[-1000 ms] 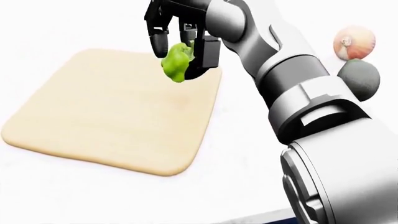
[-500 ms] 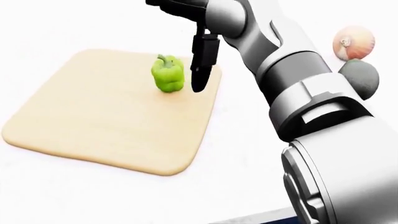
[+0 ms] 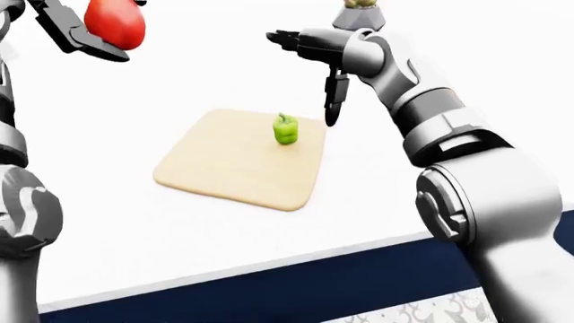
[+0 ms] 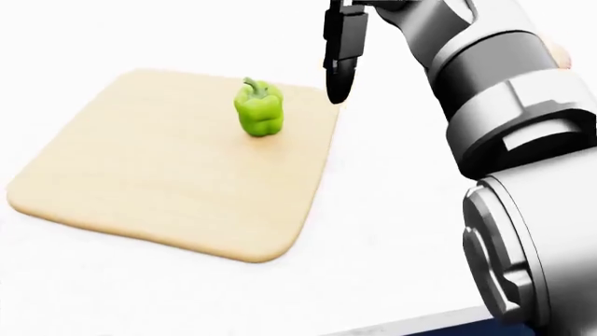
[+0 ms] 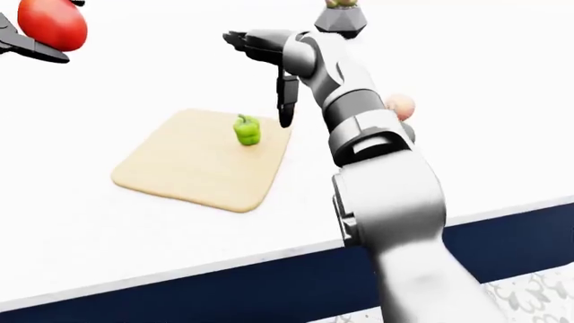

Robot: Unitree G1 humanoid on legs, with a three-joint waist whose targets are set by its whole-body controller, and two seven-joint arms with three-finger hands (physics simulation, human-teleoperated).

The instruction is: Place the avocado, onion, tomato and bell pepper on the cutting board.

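Green bell pepper (image 4: 258, 107) stands upright, stem up, on the pale wooden cutting board (image 4: 140, 175), near that board's upper right corner in the head view. Just right of it and higher hangs the right hand (image 3: 315, 60), fingers spread, holding nothing, one dark finger (image 4: 339, 52) pointing down past the board's edge. At upper left of the left-eye view the left hand (image 3: 76, 30) is closed round a red tomato (image 3: 115, 22); the board lies lower right of it. Most of the board left of the pepper is bare. A pinkish onion (image 5: 400, 105) peeks from behind the right arm.

green bell pepper (image 4: 258, 108) upright — cutting board (image 4: 140, 182)
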